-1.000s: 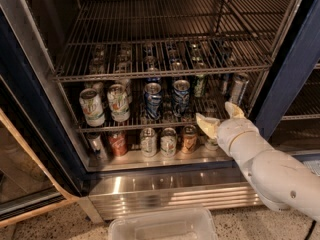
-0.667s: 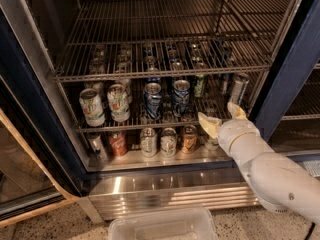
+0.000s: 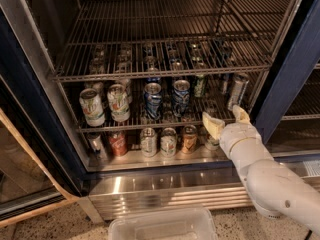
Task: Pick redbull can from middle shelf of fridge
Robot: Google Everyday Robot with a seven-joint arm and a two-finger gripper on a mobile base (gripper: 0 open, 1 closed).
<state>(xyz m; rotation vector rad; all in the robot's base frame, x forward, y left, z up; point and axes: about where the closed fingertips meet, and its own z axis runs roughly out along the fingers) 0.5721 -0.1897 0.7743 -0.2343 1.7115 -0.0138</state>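
The gripper (image 3: 226, 120) hangs at the right end of the middle shelf (image 3: 135, 126), at the height of its front rail. Its 2 pale fingers (image 3: 212, 126) are spread apart with nothing between them. The redbull can (image 3: 237, 91) stands upright on that shelf just above and behind the right finger, close to the dark blue right frame of the fridge (image 3: 290, 69). The can is slim and silver-grey with dark bluish markings, and its writing cannot be read.

Left of it on the same shelf stand a green can (image 3: 200, 84), 2 blue-and-silver cans (image 3: 180, 97) and 2 white-and-green cans (image 3: 92, 107) (all upright, with logos I cannot make out).

On the fridge floor below is a row of smaller cans: a red can (image 3: 118, 143), 2 whitish cans (image 3: 148, 141) and a brownish can (image 3: 189, 138).

A clear plastic bin (image 3: 162, 226) sits on the ground in front of the ribbed steel base panel (image 3: 165, 190).
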